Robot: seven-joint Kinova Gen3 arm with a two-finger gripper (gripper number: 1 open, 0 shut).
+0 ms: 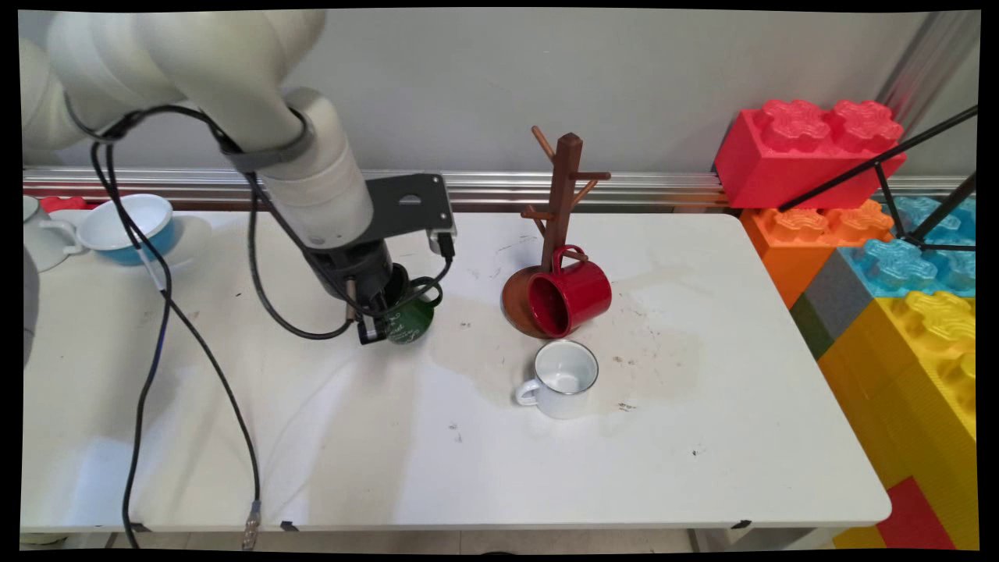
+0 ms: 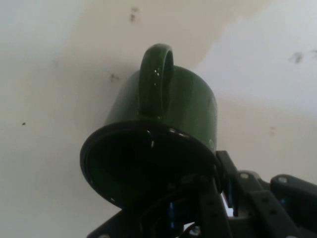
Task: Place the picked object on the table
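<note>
The arm was angled down from the upper left, and the gripper [image 1: 380,316] was closed on the rim of a green mug [image 1: 412,316], one finger inside. The mug was tilted, mouth toward the hand, handle uppermost. Beyond it to the right were seen a red mug [image 1: 570,299] against a mug tree [image 1: 560,209] and an upright white mug [image 1: 563,379].

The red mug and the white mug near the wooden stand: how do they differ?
The red mug hangs tipped on its side from a peg of the mug tree, its mouth facing lower left; the white mug stands upright on the table, mouth up. The red mug's handle is hooked on top; the white mug's handle points left. Both look like enamel mugs of similar size.
</note>
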